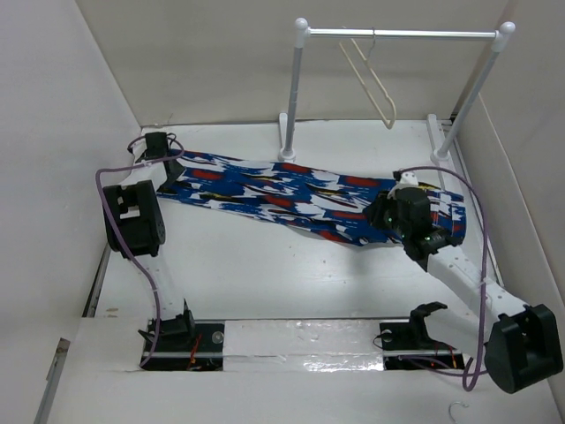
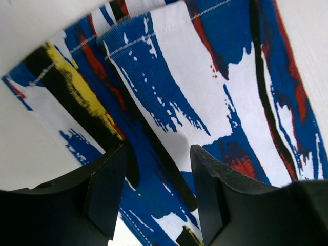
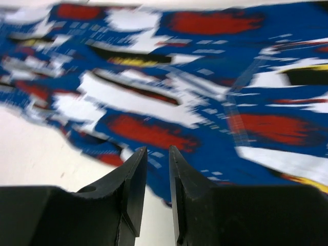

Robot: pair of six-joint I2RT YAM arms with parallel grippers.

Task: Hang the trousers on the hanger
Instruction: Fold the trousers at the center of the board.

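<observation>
Trousers (image 2: 205, 102): woven cloth, matt, fine-ribbed weave, white stitching. Hanger (image 1: 388, 115) on the rail crossbar (image 1: 424, 34): smooth, apparently plastic. Crossbar itself: shiny metal.

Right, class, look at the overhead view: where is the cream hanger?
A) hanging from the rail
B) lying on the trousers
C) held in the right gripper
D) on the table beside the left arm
A: the hanger hangs by its hook from the rail, apart from the trousers lying below.
</observation>
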